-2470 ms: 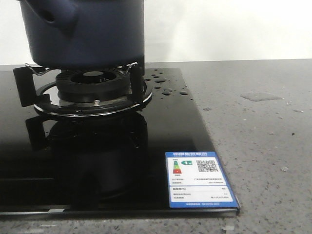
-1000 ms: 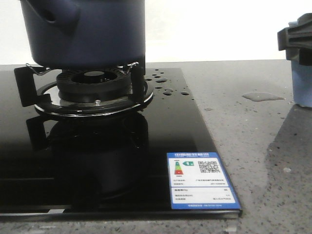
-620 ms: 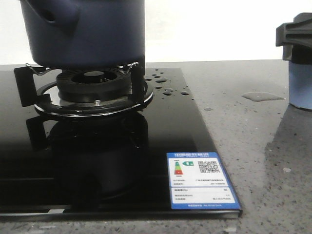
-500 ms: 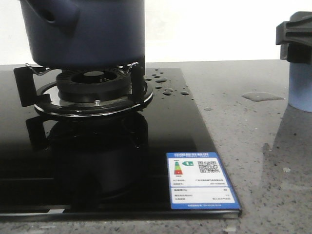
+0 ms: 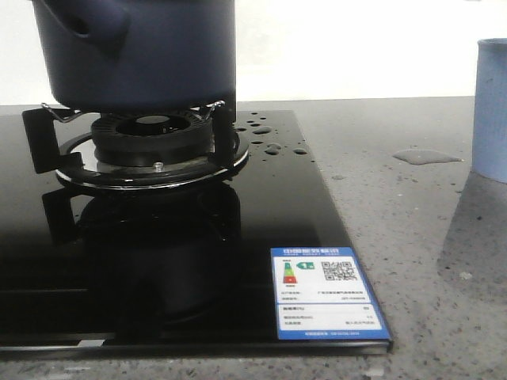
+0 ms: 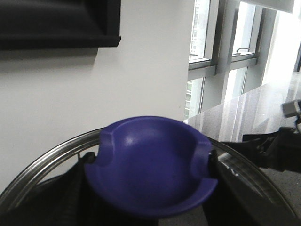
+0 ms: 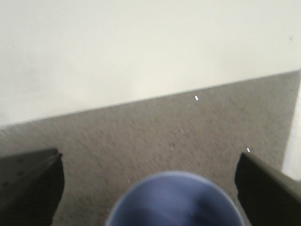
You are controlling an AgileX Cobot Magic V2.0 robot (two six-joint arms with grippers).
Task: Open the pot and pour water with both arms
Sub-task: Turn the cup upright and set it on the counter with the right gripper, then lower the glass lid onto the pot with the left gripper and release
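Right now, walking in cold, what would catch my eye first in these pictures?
Probably the big dark navy pot sitting on the gas burner of a glossy black stove top, with water drops beside it. Next, the pale blue cup standing on the grey counter at the far right, and the bright energy label on the stove's near corner.

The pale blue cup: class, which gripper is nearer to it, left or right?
Right. The right gripper is open close over the cup, which shows between its fingers. The left gripper grips the lid knob; no cup shows in its view.
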